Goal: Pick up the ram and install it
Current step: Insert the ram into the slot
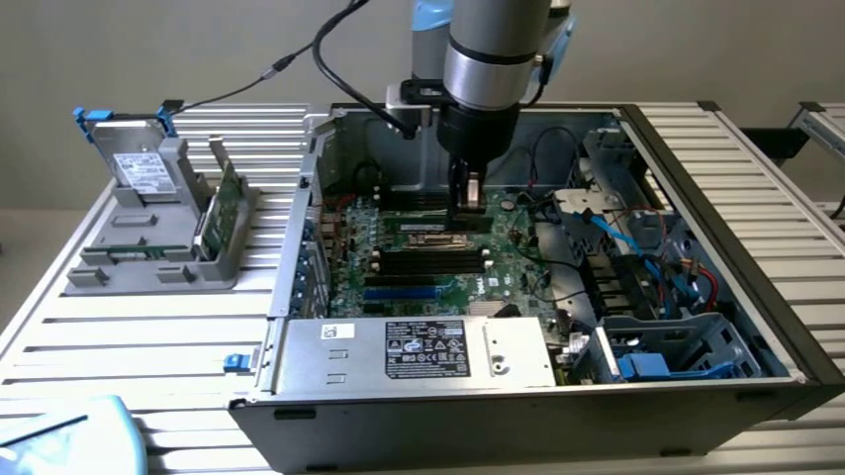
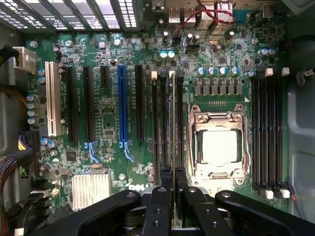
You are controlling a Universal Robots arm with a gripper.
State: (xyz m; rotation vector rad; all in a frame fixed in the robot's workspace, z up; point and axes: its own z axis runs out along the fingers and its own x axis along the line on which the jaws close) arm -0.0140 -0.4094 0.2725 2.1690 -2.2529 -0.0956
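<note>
Silver arm [image 1: 492, 49], blue cap [image 1: 429, 15], black cable [image 1: 317, 49], black tool [image 2: 173, 173].

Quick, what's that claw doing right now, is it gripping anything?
Gripper: closed, holding the ram.

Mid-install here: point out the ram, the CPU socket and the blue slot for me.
ram [image 2: 172, 118]: wrist view, mid-length on its pale edge facing the camera.
CPU socket [image 2: 216, 147]: wrist view, the pale square at its centre.
blue slot [image 2: 123, 105]: wrist view, halfway along its body.
</note>
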